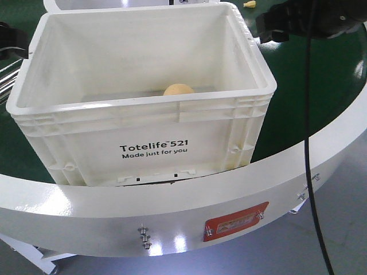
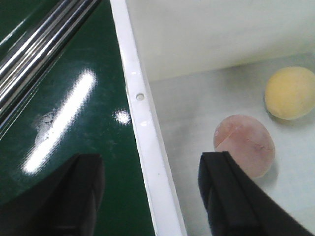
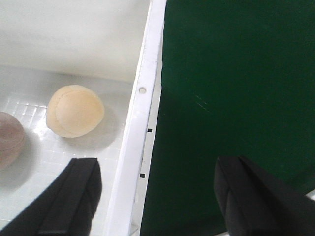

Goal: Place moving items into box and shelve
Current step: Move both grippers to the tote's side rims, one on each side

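Observation:
A white "Totelife 521" box stands on the green surface. Inside lie a yellow ball and a pink ball; the front view shows only the yellow one. My left gripper is open and straddles the box's left rim, one finger outside and one inside next to the pink ball. The yellow ball lies beyond. My right gripper is open and straddles the right rim, one finger inside near the yellow ball. The pink ball shows at the left edge.
Metal rails run left of the box. A second white container stands behind it. A small yellow item lies at the back. The white curved table edge is in front, and a black cable hangs at the right.

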Robot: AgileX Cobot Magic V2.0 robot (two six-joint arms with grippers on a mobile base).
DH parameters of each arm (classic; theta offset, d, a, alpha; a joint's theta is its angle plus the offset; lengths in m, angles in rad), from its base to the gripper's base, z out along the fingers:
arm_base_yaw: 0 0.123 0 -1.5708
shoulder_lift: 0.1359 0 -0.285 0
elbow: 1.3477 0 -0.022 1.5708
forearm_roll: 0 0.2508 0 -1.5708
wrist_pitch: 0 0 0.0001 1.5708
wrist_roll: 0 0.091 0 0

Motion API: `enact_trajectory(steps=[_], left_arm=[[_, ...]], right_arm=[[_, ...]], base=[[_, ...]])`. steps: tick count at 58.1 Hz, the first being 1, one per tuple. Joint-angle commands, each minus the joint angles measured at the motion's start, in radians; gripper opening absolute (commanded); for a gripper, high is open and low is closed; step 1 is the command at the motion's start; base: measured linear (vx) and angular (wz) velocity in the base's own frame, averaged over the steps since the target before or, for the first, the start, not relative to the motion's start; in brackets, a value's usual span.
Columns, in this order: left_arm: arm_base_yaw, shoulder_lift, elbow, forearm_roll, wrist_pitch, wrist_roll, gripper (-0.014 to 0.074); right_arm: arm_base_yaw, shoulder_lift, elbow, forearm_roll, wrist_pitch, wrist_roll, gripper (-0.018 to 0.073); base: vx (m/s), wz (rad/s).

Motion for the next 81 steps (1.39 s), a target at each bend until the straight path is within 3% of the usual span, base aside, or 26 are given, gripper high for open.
enact_trajectory(steps=[1,9,19,65,73,81], left_arm=[[-0.004,0.030,-0.094,0.005,0.001,-0.014,0.0517],[-0.004,0.125,-0.176,0.006,0.098,-0.045,0.0517],[-0.004,0.206,-0.192,0.014,0.113,-0.073,0.0517],[-0.004,0.265,-0.191,0.014,0.170,-0.089,0.0517],[-0.004,0.265,-0.191,0.015,0.186,-0.089,0.0507],[-0.004,0.265,-0.191,0.015,0.188,-0.089,0.0441]], right_arm=[[-0.005,0.031,-0.100,-0.004,0.001,-0.022,0.0522],[-0.005,0.137,-0.210,0.014,0.068,-0.016,0.0522],[-0.007,0.233,-0.285,0.012,0.124,0.007,0.0522],[-0.007,0.323,-0.285,0.013,0.181,0.060,0.0522],[-0.007,0.323,-0.285,0.016,0.199,0.060,0.0489],[-0.007,0.323,-0.285,0.019,0.198,0.058,0.0407]], base=[[0.00,0.00],[0.00,0.00],[0.00,0.00],[0.00,0.00],[0.00,0.00],[0.00,0.00]])
